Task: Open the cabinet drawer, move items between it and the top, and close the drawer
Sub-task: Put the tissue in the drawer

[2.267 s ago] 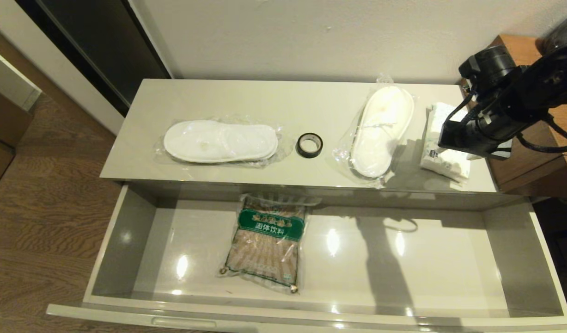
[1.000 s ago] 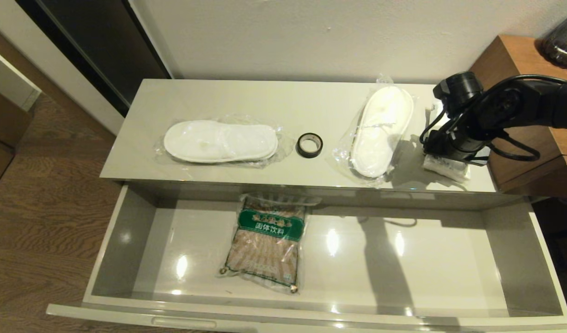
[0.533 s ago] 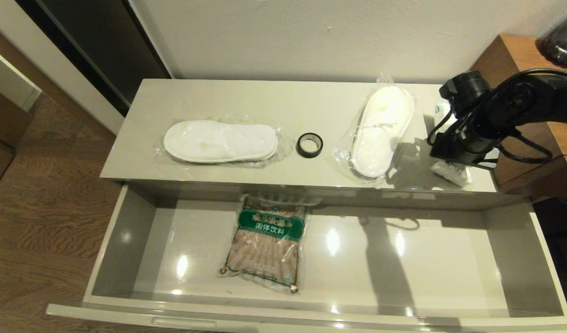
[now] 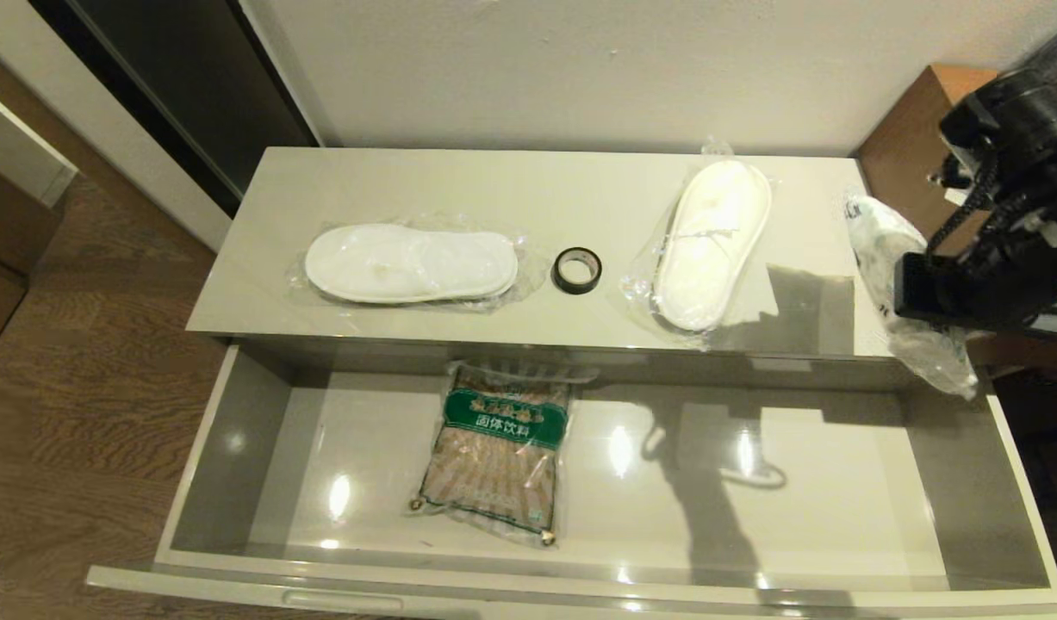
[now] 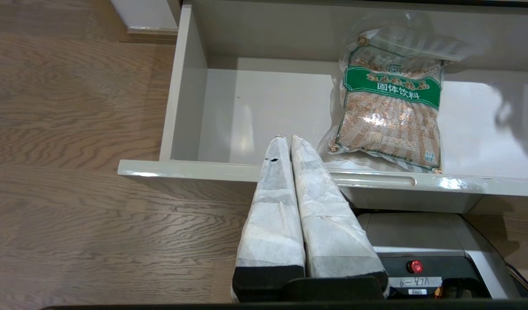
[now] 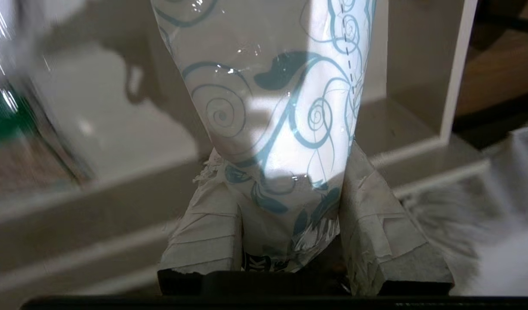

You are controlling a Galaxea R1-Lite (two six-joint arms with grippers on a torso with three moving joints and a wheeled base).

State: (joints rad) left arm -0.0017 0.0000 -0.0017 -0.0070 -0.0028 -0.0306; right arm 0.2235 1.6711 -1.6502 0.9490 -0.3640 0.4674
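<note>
— Holding anything on the right side?

— Yes. My right gripper [image 6: 289, 206] is clamped on the flat white packet [image 6: 272, 107], one taped finger [image 6: 203, 232] on each side of it. From the head camera I see the packet [image 4: 903, 293] hanging off the gripper [image 4: 920, 301] past the right end of the top [image 4: 528, 185], above the right rear corner of the open drawer [image 4: 967, 482]. The wrist camera shows a blue-green swirl print on its wrapper.

— And the left arm?

— Parked low in front of the cabinet. My left gripper [image 5: 288, 142] has its two wrapped fingers pressed together with nothing between them, their tips near the drawer's front edge [image 5: 289, 172].

— What is on the top?

— One slipper pair [image 4: 412, 263] in its clear bag lies lengthwise toward the left. The black tape roll [image 4: 577, 269] sits flat just to its right. The second slipper pair [image 4: 711, 241] lies at an angle further right, its bag reaching the front edge.

— Inside the drawer?

— Only the brown bag [image 4: 498, 456] with the green label, lying flat left of centre, its upper end resting against the drawer's back wall.
</note>
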